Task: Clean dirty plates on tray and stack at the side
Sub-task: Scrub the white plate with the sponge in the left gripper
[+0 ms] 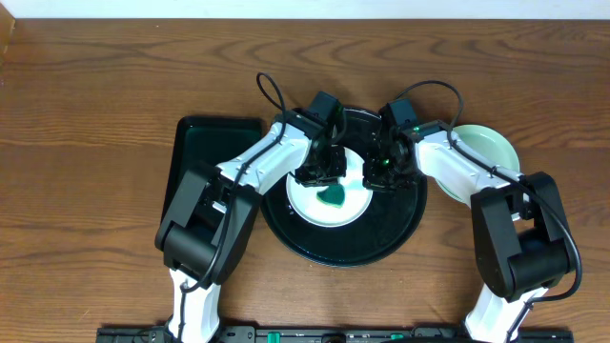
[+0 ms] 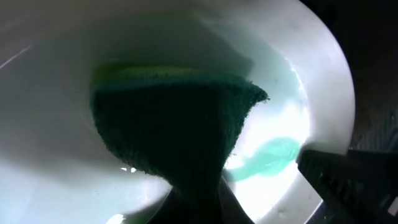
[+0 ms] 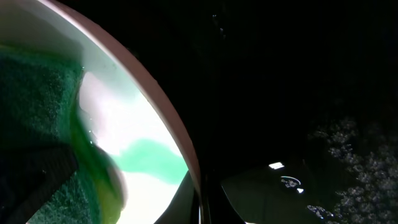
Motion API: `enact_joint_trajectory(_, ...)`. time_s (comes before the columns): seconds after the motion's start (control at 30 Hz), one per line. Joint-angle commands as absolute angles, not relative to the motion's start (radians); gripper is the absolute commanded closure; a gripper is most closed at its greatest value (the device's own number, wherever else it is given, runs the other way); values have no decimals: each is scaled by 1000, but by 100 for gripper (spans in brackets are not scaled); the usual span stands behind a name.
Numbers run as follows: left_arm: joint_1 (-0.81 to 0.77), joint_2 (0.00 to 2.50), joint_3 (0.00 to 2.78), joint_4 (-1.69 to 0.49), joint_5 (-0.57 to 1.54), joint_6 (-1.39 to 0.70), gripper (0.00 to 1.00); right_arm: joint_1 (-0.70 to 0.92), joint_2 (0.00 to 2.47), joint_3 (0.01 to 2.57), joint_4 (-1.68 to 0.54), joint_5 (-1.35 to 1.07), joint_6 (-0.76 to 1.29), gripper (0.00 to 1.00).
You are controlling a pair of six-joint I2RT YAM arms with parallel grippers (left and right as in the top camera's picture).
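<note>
While the left gripper [image 1: 323, 175] pinches a green sponge [image 2: 168, 130] on the plate [image 1: 305, 205] in the tray [image 1: 396, 229], the teal smear [image 2: 267, 158] lies just beside the sponge, on the side toward the right gripper [image 1: 379, 174]. I cannot tell if that one is spread or pressed together.

No readable text, label, brand or number anywhere, not in the overhead view, not in either wrist view. Only a few tiny pale squiggles low on the glossy black tray [image 3: 290, 182] in the right wrist view, too small and blurred to read.
</note>
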State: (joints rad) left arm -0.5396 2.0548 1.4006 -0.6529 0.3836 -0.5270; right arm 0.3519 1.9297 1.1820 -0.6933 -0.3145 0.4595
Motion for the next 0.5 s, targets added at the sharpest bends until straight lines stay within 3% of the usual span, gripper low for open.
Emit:
enact_joint_trajectory(0.0, -532, 2093, 1404, -670, 97, -687, 93, 361, 1964, 1187, -684, -292, 470, 99)
enact_joint_trajectory(0.27, -595, 2091, 1422, -838, -75, -837, 93, 362, 1964, 1187, -679, -293, 471, 99)
enact_joint_trajectory(0.4, -645, 2091, 1422, -840, -37, -822, 93, 362, 1964, 1187, -680, -292, 466, 99)
enact_joint_trajectory(0.47, -666, 2091, 1422, -801, 125, -672, 93, 361, 1964, 1187, -680, -292, 466, 99)
